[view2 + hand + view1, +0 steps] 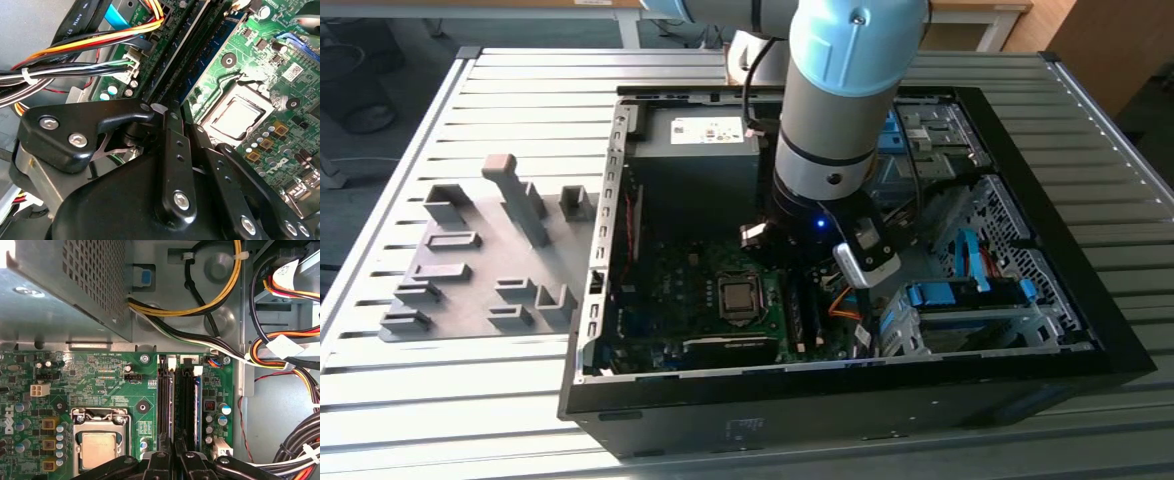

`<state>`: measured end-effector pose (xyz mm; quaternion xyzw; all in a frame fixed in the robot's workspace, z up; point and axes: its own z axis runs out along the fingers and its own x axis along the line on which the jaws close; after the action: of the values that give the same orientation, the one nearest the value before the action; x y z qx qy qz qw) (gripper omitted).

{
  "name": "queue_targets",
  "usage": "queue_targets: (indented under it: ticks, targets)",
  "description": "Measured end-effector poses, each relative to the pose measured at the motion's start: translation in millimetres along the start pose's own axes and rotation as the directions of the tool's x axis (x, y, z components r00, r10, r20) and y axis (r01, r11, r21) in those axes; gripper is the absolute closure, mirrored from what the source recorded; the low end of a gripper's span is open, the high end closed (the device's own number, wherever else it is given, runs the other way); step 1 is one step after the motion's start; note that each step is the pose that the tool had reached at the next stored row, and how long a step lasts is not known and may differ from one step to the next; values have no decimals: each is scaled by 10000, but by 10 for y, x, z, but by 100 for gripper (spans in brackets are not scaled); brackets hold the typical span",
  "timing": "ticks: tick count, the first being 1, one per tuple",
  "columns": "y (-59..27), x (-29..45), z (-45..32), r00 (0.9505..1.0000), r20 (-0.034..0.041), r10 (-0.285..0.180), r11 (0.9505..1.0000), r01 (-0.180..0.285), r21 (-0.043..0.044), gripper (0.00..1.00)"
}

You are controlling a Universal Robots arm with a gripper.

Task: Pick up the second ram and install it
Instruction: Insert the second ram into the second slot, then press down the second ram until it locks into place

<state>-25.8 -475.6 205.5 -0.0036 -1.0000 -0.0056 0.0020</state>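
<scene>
Open computer case (600, 330) lies on a slatted table (520, 100); inside it a green motherboard (670, 300) with a processor in its socket (738, 297), a grey power supply (694, 135) at the case's 12 o'clock, and blue drive-bay clips (947, 295) at 3 o'clock. Gripper (172, 112) reaches down into the case over the memory slots (176, 405), fingers (176, 150) drawn nearly together. The second ram (196, 410) stands on edge in a slot just beside the fingertips; cannot tell whether they pinch it. Grey fixture blocks (494, 260) rest outside, at the case's 9 o'clock.
</scene>
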Motion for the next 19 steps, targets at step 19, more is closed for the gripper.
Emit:
queue_targets:
  ticks: [19]
  targets:
    - [3,1,-256,10000,-10,0,10000,0,-17,79]
